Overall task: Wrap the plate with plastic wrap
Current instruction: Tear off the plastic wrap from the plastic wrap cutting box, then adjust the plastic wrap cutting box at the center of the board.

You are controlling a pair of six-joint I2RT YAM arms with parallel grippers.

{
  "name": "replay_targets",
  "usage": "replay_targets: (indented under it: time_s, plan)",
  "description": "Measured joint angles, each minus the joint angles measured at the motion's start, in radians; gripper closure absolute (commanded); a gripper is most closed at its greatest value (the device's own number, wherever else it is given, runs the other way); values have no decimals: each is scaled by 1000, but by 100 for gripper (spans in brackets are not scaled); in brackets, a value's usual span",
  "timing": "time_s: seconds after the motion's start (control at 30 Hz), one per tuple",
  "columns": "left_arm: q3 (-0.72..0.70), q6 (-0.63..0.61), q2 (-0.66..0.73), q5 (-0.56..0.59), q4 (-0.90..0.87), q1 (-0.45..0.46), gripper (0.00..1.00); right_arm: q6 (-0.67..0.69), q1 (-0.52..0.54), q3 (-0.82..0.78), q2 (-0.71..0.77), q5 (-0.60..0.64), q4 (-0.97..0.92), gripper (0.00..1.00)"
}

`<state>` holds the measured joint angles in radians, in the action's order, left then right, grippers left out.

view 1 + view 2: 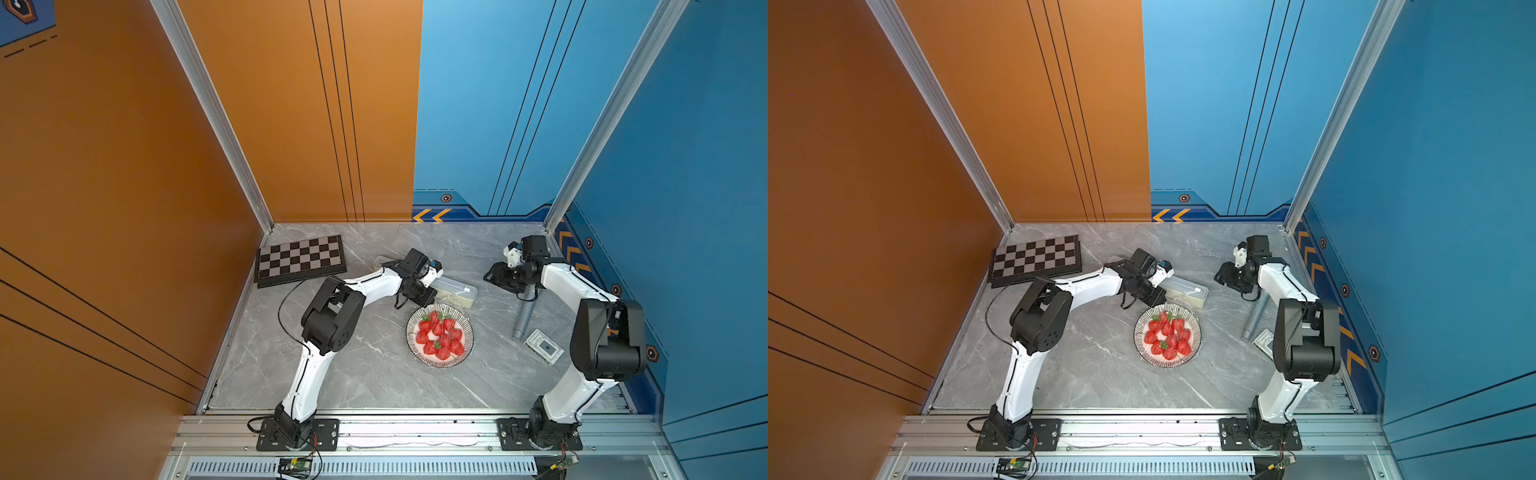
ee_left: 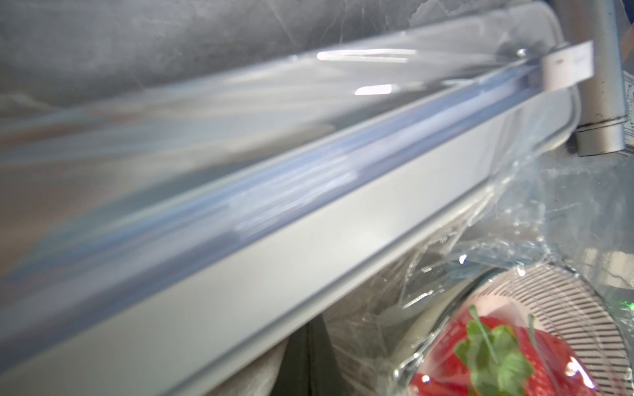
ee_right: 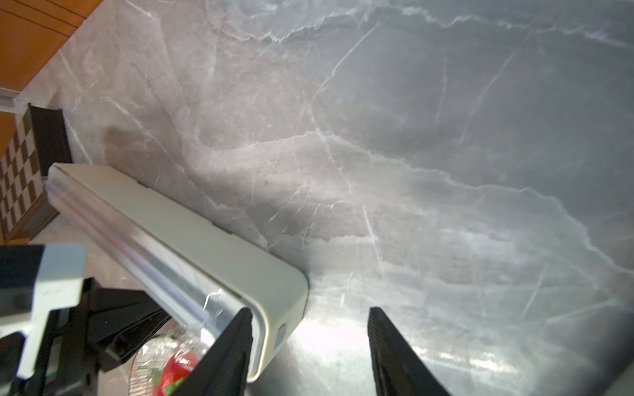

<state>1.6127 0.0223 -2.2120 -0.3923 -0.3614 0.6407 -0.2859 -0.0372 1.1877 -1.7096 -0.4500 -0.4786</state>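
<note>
The striped-rim plate (image 1: 439, 360) (image 1: 1168, 363) of red strawberries sits mid-table in both top views. Just behind it lies the cream dispenser box (image 1: 455, 287) (image 2: 343, 247) (image 3: 219, 253). Crinkled plastic wrap (image 2: 446, 274) runs from the box down over the plate's far rim (image 2: 562, 308) and a strawberry. My left gripper (image 1: 430, 297) (image 2: 308, 363) is shut between box and plate. The box edge hides its tips, so whether film is pinched I cannot tell. My right gripper (image 1: 496, 276) (image 3: 310, 317) is open and empty, just off the box's right end.
A chequered board (image 1: 300, 259) lies at the back left by the orange wall. A grey cylinder (image 1: 524, 313) and a small white card box (image 1: 543, 347) lie right of the plate, under the right arm. Walls close in on three sides.
</note>
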Motion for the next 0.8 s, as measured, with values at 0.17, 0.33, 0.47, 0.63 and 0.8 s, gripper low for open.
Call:
replay_targets:
  time_s: [0.17,0.33,0.47,0.63,0.8]
  plan:
    - [0,0,0,0,-2,1,100,-31,37,-124,81,-34,7,43]
    - [0,0,0,0,-2,1,100,-58,99,-179,87,-68,10,43]
    - [0,0,0,0,-2,2,100,-76,127,-183,87,-70,31,45]
    - [0,0,0,2,-2,2,100,-88,129,-168,55,-41,53,48]
    - [0,0,0,4,-2,3,100,-89,128,-129,5,-30,69,52]
